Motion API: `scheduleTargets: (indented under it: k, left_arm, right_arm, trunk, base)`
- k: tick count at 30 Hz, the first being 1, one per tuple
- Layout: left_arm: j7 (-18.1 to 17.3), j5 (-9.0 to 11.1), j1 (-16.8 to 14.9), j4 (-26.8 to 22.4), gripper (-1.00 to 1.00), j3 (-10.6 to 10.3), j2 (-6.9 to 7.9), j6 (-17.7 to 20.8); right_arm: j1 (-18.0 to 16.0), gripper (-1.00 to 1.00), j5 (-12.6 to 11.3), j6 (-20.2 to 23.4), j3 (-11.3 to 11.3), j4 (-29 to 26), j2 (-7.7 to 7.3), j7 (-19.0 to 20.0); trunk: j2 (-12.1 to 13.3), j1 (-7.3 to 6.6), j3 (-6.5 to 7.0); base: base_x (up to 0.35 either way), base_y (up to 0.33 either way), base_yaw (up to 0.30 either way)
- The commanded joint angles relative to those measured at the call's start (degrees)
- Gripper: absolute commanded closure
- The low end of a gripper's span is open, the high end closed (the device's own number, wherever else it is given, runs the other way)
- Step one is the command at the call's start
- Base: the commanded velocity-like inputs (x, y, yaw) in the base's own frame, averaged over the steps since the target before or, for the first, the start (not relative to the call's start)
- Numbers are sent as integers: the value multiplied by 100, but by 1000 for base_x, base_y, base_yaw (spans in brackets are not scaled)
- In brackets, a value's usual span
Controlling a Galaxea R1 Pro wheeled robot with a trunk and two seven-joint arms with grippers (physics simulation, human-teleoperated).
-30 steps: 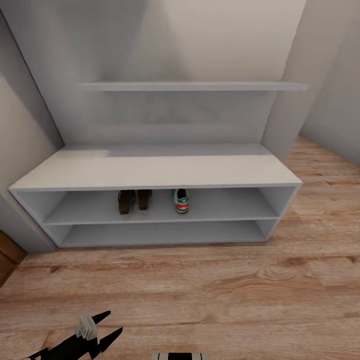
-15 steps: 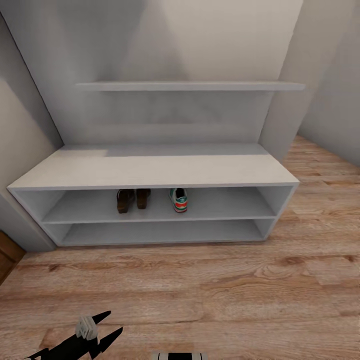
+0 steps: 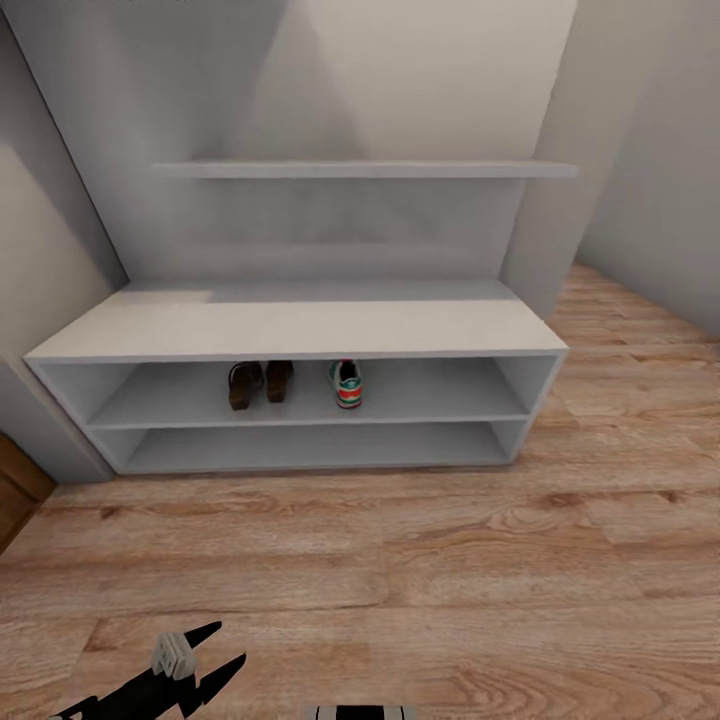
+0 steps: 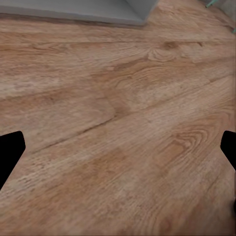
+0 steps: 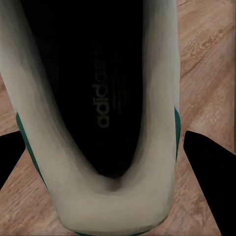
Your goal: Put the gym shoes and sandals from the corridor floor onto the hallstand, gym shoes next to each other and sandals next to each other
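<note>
The corridor floor (image 3: pixel 420 580) of light wood-grain planks spreads across the lower half of the head view, and against the far wall stands the hallstand (image 3: pixel 300 328), a wide low grey unit with a flat top and two open shelf slots, with a floating grey shelf (image 3: pixel 365 169) above it. On the upper of the two slots sit the two sandals (image 3: pixel 258 383), dark brown, side by side and just beside each other, their long axes running front to back into the rack. A little to their right on the same shelf, apart from them, stands one gym shoe (image 3: pixel 346 384), also lengthwise front to back, its red and green heel end toward the camera. The second gym shoe (image 5: pixel 96 113) shows in the right wrist view from above, its dark opening and printed insole facing the camera, its long axis running along the fingers of the right gripper (image 5: pixel 105 162), which sit on either side of its rounded end, closed on it, with floor beneath. In the left wrist view the left gripper (image 4: pixel 118 152) has its fingers spread wide with nothing between them, over bare floor.
</note>
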Motion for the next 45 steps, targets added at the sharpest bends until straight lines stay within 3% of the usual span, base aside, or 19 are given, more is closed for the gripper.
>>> scheduleTargets:
  k: [1,6,10,11,16,19,20,21,22,24,25,27,28,31,32,35,36,39,45]
  left_arm:
    - [-20,6,-3,4,-100,7,0,-23]
    - [-20,6,-3,4,-100,7,1,-14]
    - [-20,14,-3,4,-100,4,3,-12]
    - [-17,9,-3,9,-100,3,-2,-13]
    - [-12,8,-3,36,-100,7,-11,-37]
    - [-25,14,-3,30,-100,7,-5,-44]
    - [-39,17,-3,25,-100,4,1,-48]
    - [-47,19,-3,23,-100,1,3,-53]
    - [-60,20,-3,21,-100,-6,4,-65]
    - [-71,21,-3,29,-100,-11,-3,-77]
    - [-78,24,-3,36,-100,-14,-11,-85]
    - [-82,27,-1,41,-100,-15,-16,-90]
    - [-85,27,0,48,-100,-17,-22,-94]
    - [-87,28,0,61,-100,-18,-28,-98]
    - [-90,30,0,69,-100,-18,-28,-116]
    - [-94,31,3,78,-100,-22,-31,-166]
    - [-96,31,4,83,-100,-24,-32,-200]
    - [-98,29,5,88,-100,-29,-36,-244]
    - [-100,24,6,98,-100,-42,-41,-283]
  right_arm:
    - [-3,100,57,-15,-13,-2,0,32]
    - [-3,100,57,-17,-7,-6,6,32]
    - [-3,100,57,-13,-6,-190,166,32]
    - [-3,100,59,-21,-4,-341,350,40]
    - [-3,100,73,-264,57,-353,656,51]
    - [-3,100,85,-528,440,-182,835,53]
    - [-3,100,96,-628,796,-59,918,47]
    - [-3,100,100,-664,1009,9,951,42]
    - [-5,100,107,-716,1494,152,996,32]
    - [-6,100,108,-749,2038,287,1025,21]
    - [-6,100,106,-769,2617,392,1044,7]
    - [-8,100,101,-774,3210,452,1059,-18]
    - [-11,100,96,-766,3803,478,1074,-84]
    - [-38,100,87,-705,4644,494,1113,-304]
    - [-101,100,82,-570,5175,494,1195,-584]
    - [-265,100,79,-227,5802,469,1371,-1101]
    - [-411,100,77,79,6114,441,1504,-1478]
    - [-757,100,76,747,6565,400,1776,-2139]
    - [-1500,100,65,1706,7081,389,2156,-2667]
  trunk:
    - [-1,-2,-3]
    - [-1,-2,-3]
    - [-1,-2,-3]
    - [-1,-2,-3]
    - [-1,-2,-3]
    - [-1,-2,-3]
    - [-1,-2,-3]
    - [-1,-2,-3]
    - [-1,-2,-3]
    - [-1,-2,-3]
    - [-1,-2,-3]
    - [-1,-2,-3]
    - [-1,-2,-3]
    - [-1,-2,-3]
    - [-1,-2,-3]
    - [-1,-2,-3]
    - [-1,-2,-3]
    - [-1,-2,-3]
    - [-1,-2,-3]
  base:
    - [-71,-28,0]
    - [-25,-10,0]
    - [-1,0,0]
    - [0,0,0]
    - [0,0,0]
    - [0,0,0]
    - [0,0,0]
    - [0,0,0]
    - [0,0,0]
    - [0,0,0]
    - [0,0,0]
    - [0,0,0]
    - [0,0,0]
    - [0,0,0]
    - [0,0,0]
    - [0,0,0]
    - [0,0,0]
    - [0,0,0]
    - [0,0,0]
